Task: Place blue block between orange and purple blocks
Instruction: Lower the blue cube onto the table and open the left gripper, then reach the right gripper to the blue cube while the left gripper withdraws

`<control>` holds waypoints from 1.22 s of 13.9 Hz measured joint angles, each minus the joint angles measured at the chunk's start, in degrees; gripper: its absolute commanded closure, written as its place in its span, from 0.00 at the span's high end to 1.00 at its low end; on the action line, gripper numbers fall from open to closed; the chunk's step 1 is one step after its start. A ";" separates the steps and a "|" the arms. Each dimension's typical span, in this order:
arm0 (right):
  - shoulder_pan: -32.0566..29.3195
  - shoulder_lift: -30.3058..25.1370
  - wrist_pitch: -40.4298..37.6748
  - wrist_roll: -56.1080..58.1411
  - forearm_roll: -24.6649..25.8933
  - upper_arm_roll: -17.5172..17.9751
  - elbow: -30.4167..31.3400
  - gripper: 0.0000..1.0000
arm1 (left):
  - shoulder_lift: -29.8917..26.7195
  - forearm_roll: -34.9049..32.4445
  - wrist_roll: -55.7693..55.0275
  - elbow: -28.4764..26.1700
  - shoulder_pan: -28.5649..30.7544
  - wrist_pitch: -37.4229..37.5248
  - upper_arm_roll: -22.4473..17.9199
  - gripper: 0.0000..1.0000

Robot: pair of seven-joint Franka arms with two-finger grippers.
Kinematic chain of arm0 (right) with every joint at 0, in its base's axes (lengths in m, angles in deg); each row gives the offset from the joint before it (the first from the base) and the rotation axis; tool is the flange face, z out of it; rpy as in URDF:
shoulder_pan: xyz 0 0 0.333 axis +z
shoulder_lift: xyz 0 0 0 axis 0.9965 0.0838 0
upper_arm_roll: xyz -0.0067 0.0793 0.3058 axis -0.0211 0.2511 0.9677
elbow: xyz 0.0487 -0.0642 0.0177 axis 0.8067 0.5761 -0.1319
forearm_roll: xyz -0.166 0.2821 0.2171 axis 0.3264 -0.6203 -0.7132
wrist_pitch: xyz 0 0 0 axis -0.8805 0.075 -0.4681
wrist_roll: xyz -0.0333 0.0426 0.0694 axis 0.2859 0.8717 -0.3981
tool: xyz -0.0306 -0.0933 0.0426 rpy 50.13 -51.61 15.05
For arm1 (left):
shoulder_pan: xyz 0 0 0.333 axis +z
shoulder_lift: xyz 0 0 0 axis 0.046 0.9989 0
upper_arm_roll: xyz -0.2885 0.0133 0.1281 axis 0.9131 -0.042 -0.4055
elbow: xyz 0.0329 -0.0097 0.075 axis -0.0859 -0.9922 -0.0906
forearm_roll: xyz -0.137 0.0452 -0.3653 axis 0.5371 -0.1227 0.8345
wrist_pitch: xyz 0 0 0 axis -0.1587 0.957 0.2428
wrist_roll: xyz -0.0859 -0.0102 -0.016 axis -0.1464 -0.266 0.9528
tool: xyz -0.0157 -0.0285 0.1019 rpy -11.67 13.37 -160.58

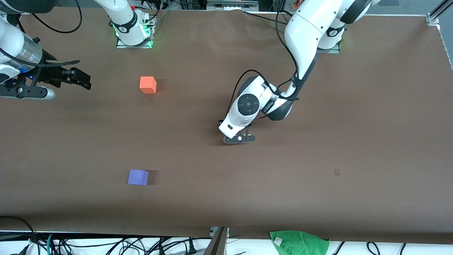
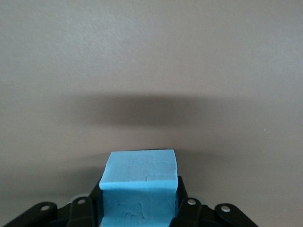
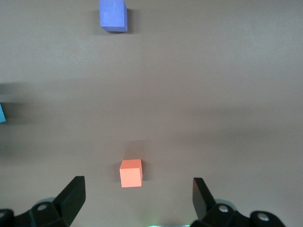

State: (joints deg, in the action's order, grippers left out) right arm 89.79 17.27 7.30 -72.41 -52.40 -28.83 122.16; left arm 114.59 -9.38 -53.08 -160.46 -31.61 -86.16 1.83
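The left arm (image 1: 304, 39) reaches out from its base over the middle of the brown table (image 1: 354, 141), its upper link slanting down toward the front camera and its wrist bent so that the hand points straight down. The left gripper (image 1: 239, 139) hangs low over bare tabletop, and its fingers (image 2: 185, 203) are clamped on the two sides of the blue block (image 2: 139, 187). In the left wrist view the block sits squarely between the black pads with its top face showing, and a soft shadow lies on the cloth under it; whether the block touches the table I cannot tell.

The orange block (image 1: 148, 85) rests on the table toward the right arm's end, farther from the front camera. The purple block (image 1: 138, 177) rests nearer to that camera, roughly in line with the orange one and well apart from it. The gap between them holds nothing.

The right arm (image 1: 17, 53) waits at its own end of the table, its forearm lying nearly level. The right gripper (image 1: 83, 79) points nearly straight down with its fingers (image 3: 73, 198) spread wide and holding nothing.
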 measured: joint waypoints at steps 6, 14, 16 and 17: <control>-0.02 0.05 0.56 -0.03 -0.05 0.00 0.00 1.00 | -0.35 0.00 0.03 0.48 -0.47 0.20 -0.10 1.00; 0.03 1.96 4.91 0.00 -2.22 0.20 -0.23 1.00 | -20.71 -0.01 0.23 3.01 6.81 33.41 -1.60 1.00; 0.32 4.12 4.34 0.09 -3.45 0.94 -0.29 1.00 | -26.47 -0.99 3.94 2.89 11.43 40.92 -1.73 1.00; 0.60 5.41 4.32 0.09 -3.46 1.22 -0.52 1.00 | -28.39 -1.78 7.61 2.82 13.58 42.92 -1.85 1.00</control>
State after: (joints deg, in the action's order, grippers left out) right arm 90.39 22.68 11.61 -72.31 -55.86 -27.60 121.64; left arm 86.20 -11.16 -45.47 -157.65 -18.03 -43.24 -0.02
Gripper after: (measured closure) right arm 0.000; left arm 0.000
